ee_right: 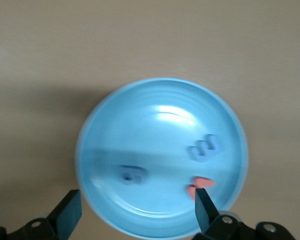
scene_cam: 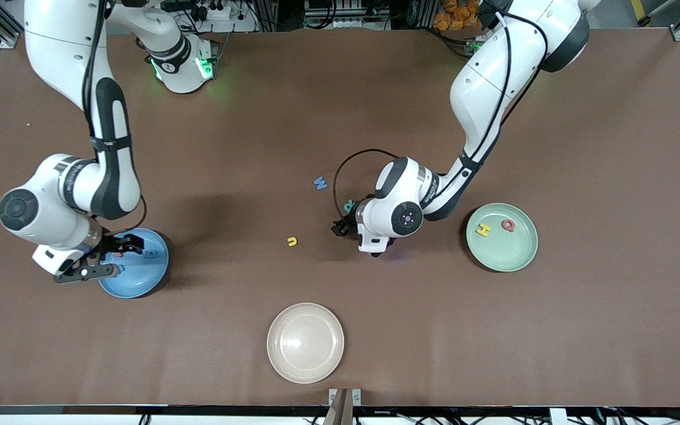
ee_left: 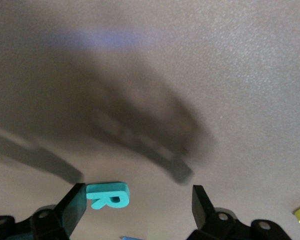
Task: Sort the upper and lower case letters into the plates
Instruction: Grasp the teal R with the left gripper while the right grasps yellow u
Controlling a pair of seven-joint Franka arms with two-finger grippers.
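the left claw [ee_left: 137,207] hangs open low over the teal r [ee_left: 108,195] at frame centre. the right claw [ee_right: 135,212] gapes empty over the blue plate [ee_right: 140,110]. foam is light, soft; pinch its flat edges.

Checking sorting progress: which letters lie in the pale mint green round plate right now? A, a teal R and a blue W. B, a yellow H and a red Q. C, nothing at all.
B: the pale mint green round plate holds a yellow foam H and a red foam Q.
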